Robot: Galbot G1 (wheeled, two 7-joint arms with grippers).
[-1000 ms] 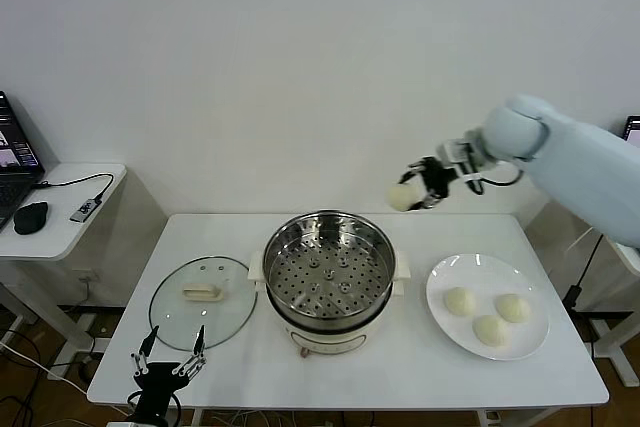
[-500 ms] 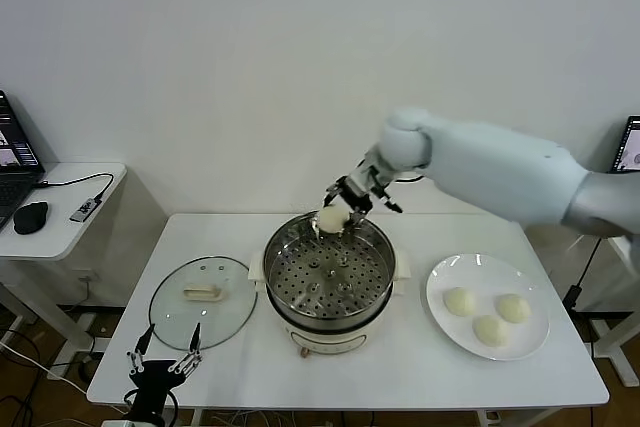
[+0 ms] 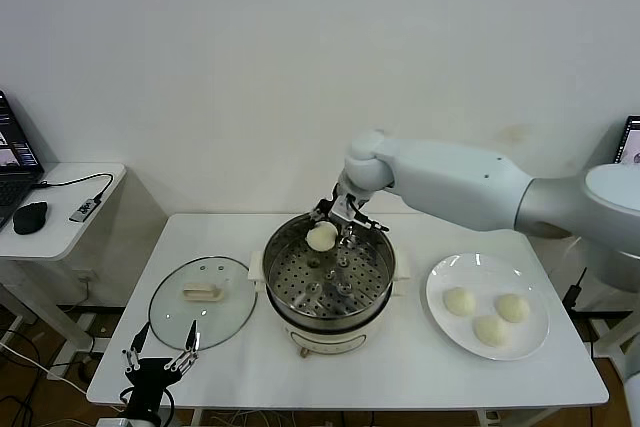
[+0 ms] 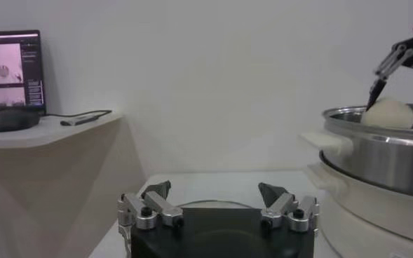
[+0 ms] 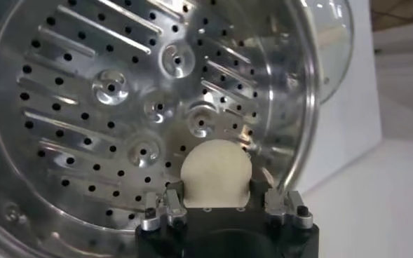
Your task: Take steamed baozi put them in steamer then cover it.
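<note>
Head view: the right gripper reaches over the steamer from its 12 o'clock rim, fingers clamped on one steamed baozi held just above the perforated floor at about 11 o'clock in the basket. Three more baozi lie on a white plate at the steamer's 3 o'clock. The glass cover lies flat on the table at the steamer's 9 o'clock, handle up. The left gripper is held raised at the table's near edge, at the cover's 6 o'clock, fingers spread.

Left wrist view: the left gripper is splayed with nothing between its fingers; beyond it the steamer shows the held baozi above its rim.

Right wrist view: the right gripper grips the baozi over the holed steamer bottom.
</note>
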